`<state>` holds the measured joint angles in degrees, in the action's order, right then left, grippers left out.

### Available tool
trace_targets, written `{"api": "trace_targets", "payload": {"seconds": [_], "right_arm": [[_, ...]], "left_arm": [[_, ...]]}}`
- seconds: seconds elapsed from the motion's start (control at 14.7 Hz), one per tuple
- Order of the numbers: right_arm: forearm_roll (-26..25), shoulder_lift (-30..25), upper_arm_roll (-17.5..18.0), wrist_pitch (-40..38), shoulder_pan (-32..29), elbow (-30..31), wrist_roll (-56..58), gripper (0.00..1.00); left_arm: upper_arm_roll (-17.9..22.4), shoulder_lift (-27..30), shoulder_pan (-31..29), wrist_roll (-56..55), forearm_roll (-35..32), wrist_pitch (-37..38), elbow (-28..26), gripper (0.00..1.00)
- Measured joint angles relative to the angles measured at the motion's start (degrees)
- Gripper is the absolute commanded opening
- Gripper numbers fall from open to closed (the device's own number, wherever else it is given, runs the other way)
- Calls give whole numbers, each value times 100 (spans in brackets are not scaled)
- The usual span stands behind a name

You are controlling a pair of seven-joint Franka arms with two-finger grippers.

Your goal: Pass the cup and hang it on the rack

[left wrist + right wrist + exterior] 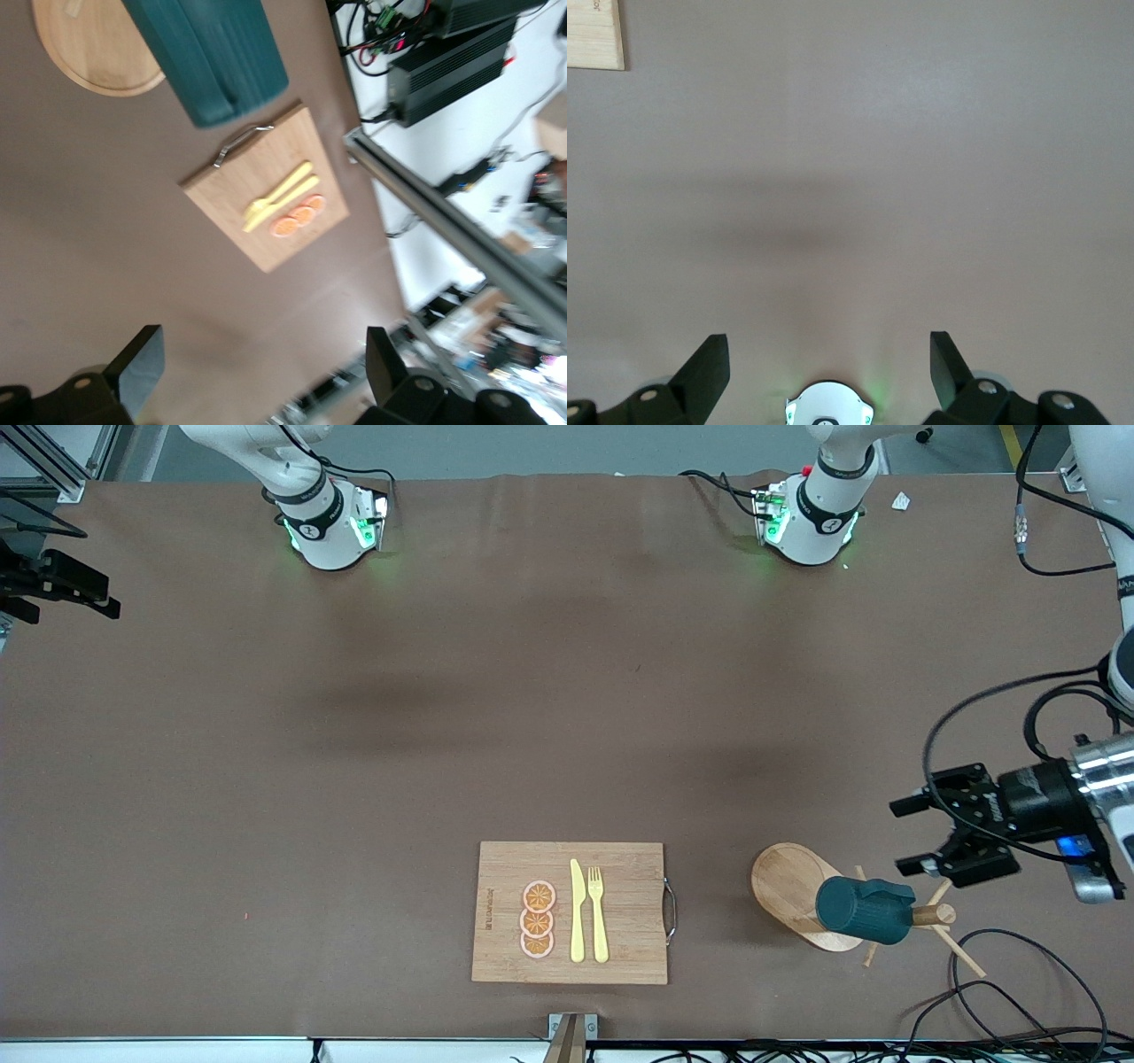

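The dark teal cup (864, 909) hangs on its side on the wooden rack (785, 879), against the post, with thin pegs sticking out past it. My left gripper (898, 835) is open in the air just beside the rack's top, apart from the cup, with nothing between its fingers. The left wrist view shows the cup (217, 53) and the rack's oval base (89, 49) well clear of the open left gripper (263, 341). In its own wrist view my right gripper (828, 345) waits open and empty high over the bare table. It is at the edge of the front view.
A bamboo cutting board (620, 886) with orange slices (538, 919), a yellow knife (577, 911) and a fork (598, 912) lies near the front edge, toward the right arm's end from the rack. Black cables (1001, 992) loop by the rack. My right gripper (53, 584) juts in at the right arm's end.
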<state>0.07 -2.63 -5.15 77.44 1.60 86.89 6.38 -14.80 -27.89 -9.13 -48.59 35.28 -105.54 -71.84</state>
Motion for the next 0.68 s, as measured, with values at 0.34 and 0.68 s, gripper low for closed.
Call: {"api": "trace_targets", "payload": {"seconds": [0.34, 0.68], "right_arm": [[0, 0, -1, 0, 0, 0, -2, 100], [0, 0, -1, 0, 0, 0, -5, 100]], "left_arm": [[-465, 146, 650, -27, -2084, 115, -19, 100], [-1212, 317, 888, 109, -3913, 586, -21, 100]]}}
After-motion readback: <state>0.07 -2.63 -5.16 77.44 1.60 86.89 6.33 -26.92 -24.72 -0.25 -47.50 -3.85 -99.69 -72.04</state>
